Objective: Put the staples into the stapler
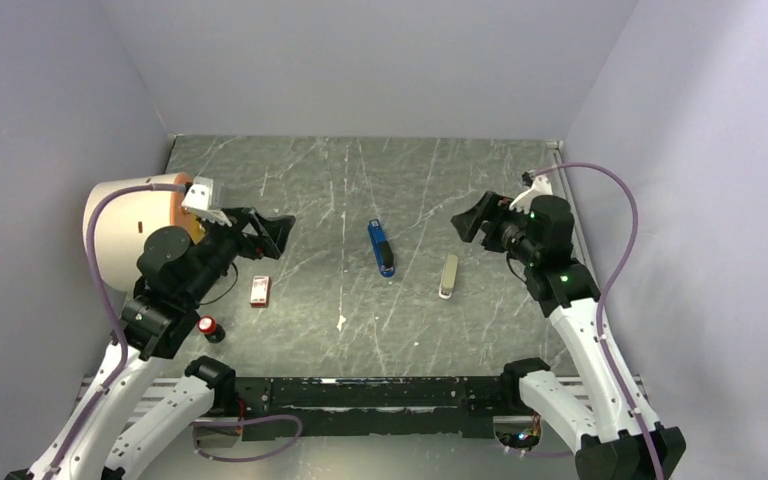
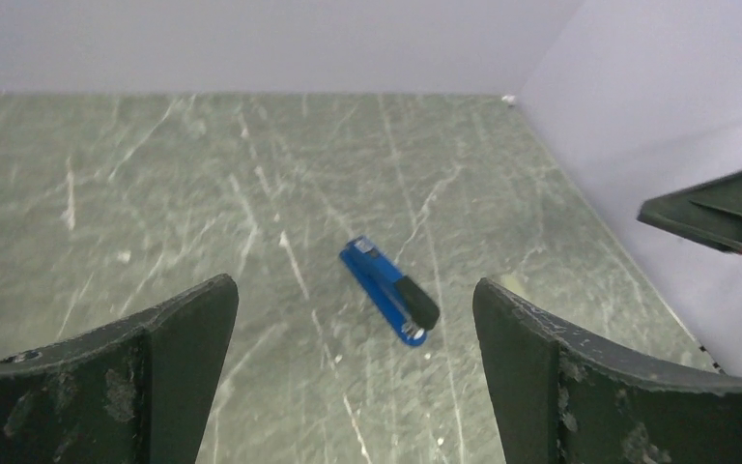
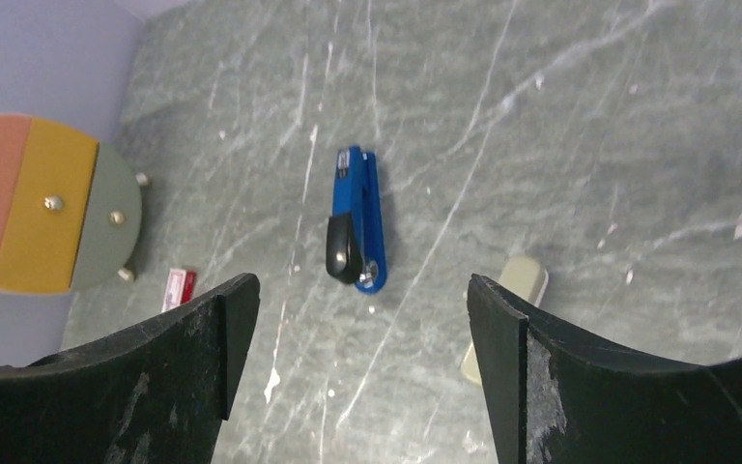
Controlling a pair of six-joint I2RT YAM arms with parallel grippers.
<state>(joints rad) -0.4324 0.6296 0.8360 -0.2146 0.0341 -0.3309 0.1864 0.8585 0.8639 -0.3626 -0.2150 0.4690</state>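
The blue stapler (image 1: 381, 247) with its black tip lies flat and closed on the middle of the dark marble table. It also shows in the left wrist view (image 2: 389, 303) and the right wrist view (image 3: 356, 218). My left gripper (image 1: 278, 232) hovers to its left, open and empty (image 2: 353, 290). From the right, my right gripper (image 1: 465, 222) faces it, also open with nothing between its fingers (image 3: 362, 282). The staples themselves do not show. A tiny red box with a white label (image 1: 260, 290) lies near the left arm (image 3: 178, 287).
A pale beige bar (image 1: 448, 276) lies right of the stapler (image 3: 505, 314). A red-capped little cylinder (image 1: 208, 328) stands by the left arm's base. A round pink, yellow and grey-green disc (image 3: 43, 217) sits at far left (image 1: 125, 235). Lilac walls enclose the table on three sides.
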